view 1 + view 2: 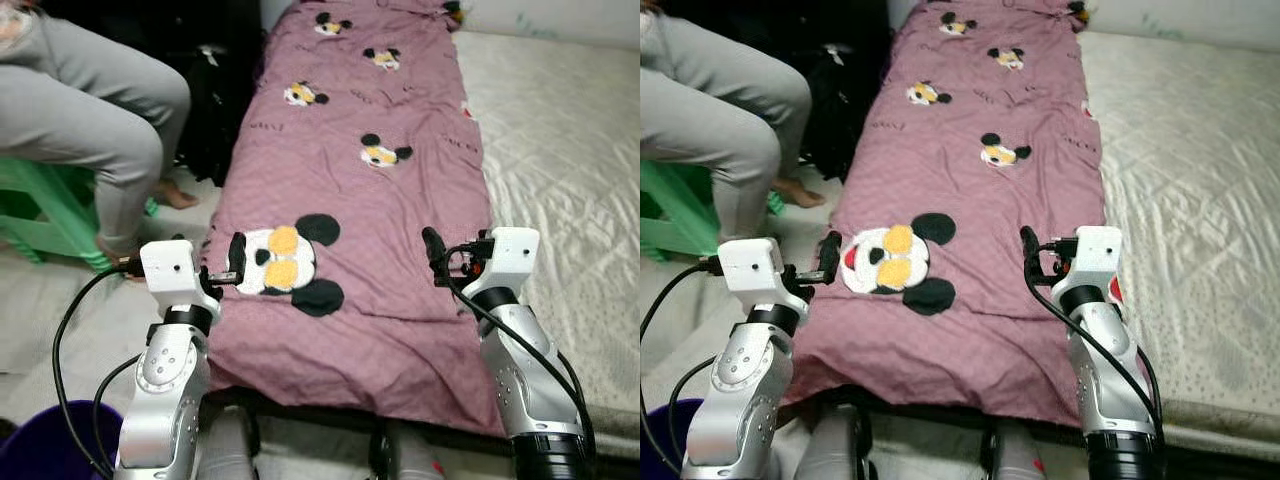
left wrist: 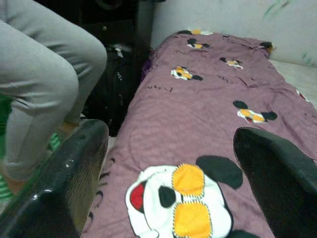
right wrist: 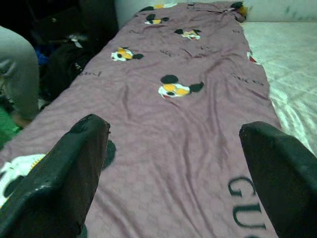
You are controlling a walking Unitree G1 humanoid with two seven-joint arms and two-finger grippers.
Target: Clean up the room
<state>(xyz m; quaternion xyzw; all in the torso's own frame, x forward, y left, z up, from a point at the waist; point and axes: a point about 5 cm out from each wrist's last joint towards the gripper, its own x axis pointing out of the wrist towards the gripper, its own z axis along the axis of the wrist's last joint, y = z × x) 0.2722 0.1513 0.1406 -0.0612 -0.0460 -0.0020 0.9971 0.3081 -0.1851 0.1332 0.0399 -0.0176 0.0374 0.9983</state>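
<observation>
A mauve blanket (image 1: 380, 200) printed with cartoon mouse heads lies lengthwise along the left part of a bed, its near end hanging over the bed's foot. My left gripper (image 1: 232, 268) hovers open at the blanket's near left edge, beside the large mouse patch (image 1: 285, 262). My right gripper (image 1: 433, 255) hovers open over the blanket's near right side. In the wrist views the left fingers (image 2: 69, 183) and right fingers (image 3: 59, 183) frame the blanket with nothing between them.
A person in grey trousers (image 1: 95, 130) sits on a green stool (image 1: 50, 215) left of the bed, a bare foot (image 1: 175, 195) on the floor. A dark bag (image 1: 215, 100) stands by the bed. The cream mattress (image 1: 560, 170) lies to the right. A purple bin (image 1: 45, 445) sits at bottom left.
</observation>
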